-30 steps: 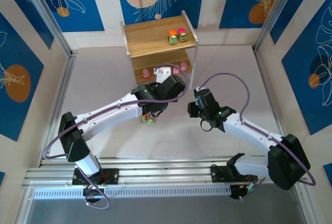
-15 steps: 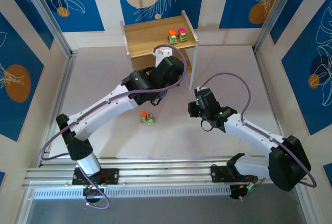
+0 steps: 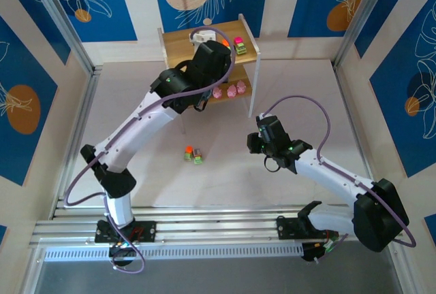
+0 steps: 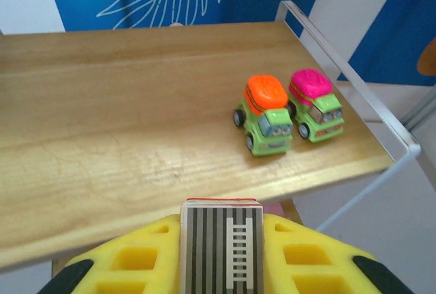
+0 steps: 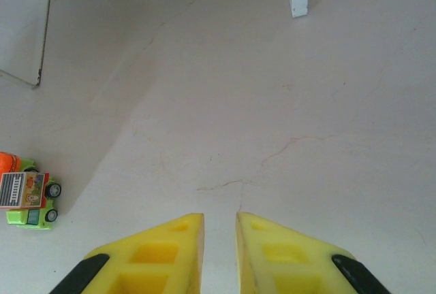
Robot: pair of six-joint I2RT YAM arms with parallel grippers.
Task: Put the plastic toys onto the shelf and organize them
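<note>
the left arm (image 3: 138, 127) stretches far forward, its wrist raised over the top board of the small two-tier shelf of light wooden boards and thin white legs (image 4: 122, 103). the left gripper (image 4: 221, 220), with chunky yellow fingers (image 4: 146, 256) marked by square recesses, pinches a little toy with a black-and-white striped ladder roof (image 4: 221, 253) by the board's near edge; whether it touches the wood i cannot tell. at the board's right end two glossy green plastic trucks sit side by side, nearly touching: an orange-topped truck (image 4: 264, 113) and a pink-topped truck (image 4: 315, 103). pink pig-like figures (image 3: 231, 91) line the lower board. the right arm (image 3: 327, 173) bends low over the pale, faintly cracked table (image 5: 306, 103), with the right gripper (image 5: 220, 222) slightly open and holding nothing. two more green-based toys (image 3: 193, 154) stand close together on the table, well apart from the shelf.
</note>
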